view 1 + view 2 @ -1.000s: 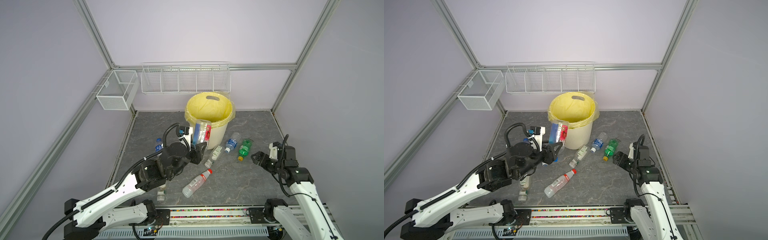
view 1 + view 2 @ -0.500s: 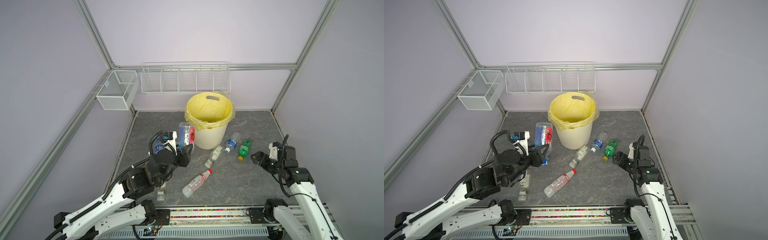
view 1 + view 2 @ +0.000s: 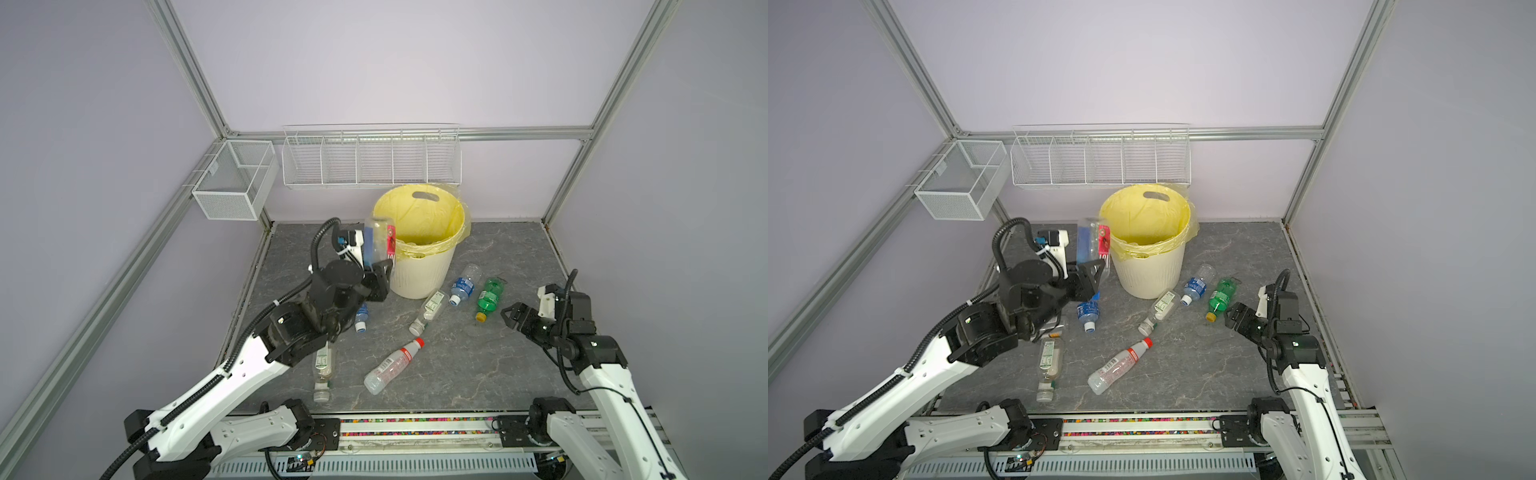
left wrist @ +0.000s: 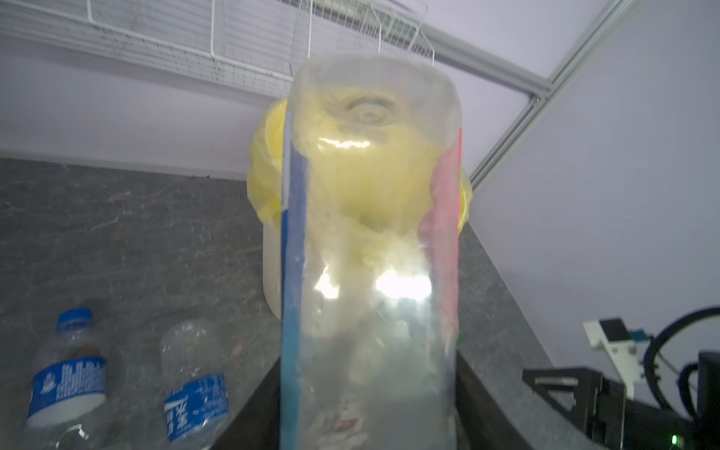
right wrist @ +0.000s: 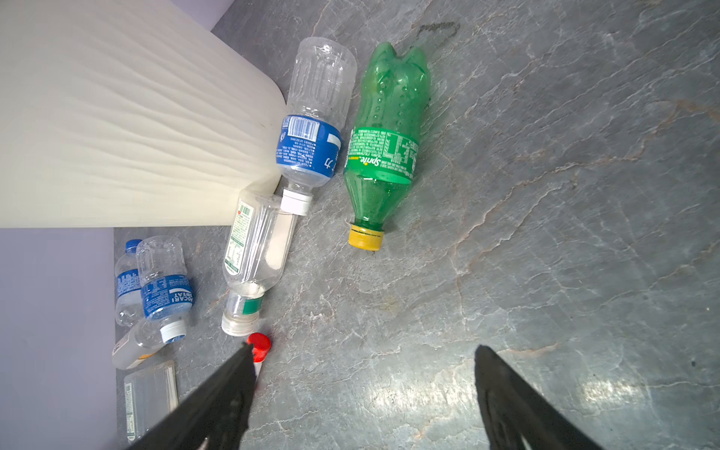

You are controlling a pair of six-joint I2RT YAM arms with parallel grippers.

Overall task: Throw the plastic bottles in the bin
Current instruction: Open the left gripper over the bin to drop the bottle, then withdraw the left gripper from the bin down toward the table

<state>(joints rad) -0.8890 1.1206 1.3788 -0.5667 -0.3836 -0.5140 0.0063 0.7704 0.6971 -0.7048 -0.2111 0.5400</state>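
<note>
Left gripper (image 3: 376, 272) is clamped on a clear bottle (image 3: 379, 241) with a blue and red label, base up. It's raised to rim height at the left side of the bin (image 3: 419, 282). I can't tell if it overlaps the opening. In the left wrist view the bin sits right behind it.

Lying on the floor (image 3: 478, 374):
- green-white bottle (image 3: 324, 365) at the front, partly under the left arm
- blue-label bottle (image 3: 361, 313) beside the arm
- red-cap bottle (image 3: 392, 365) mid-floor
- second green-white bottle (image 3: 430, 309), second blue-label bottle (image 3: 463, 284) and green bottle (image 3: 488, 297), side by side off the bin's right base. The blue-label's cap touches the green-white.

Right gripper (image 3: 512, 318) has its jaws wide and holds nothing. It's low over the floor, just right of the green bottle's yellow cap.
</note>
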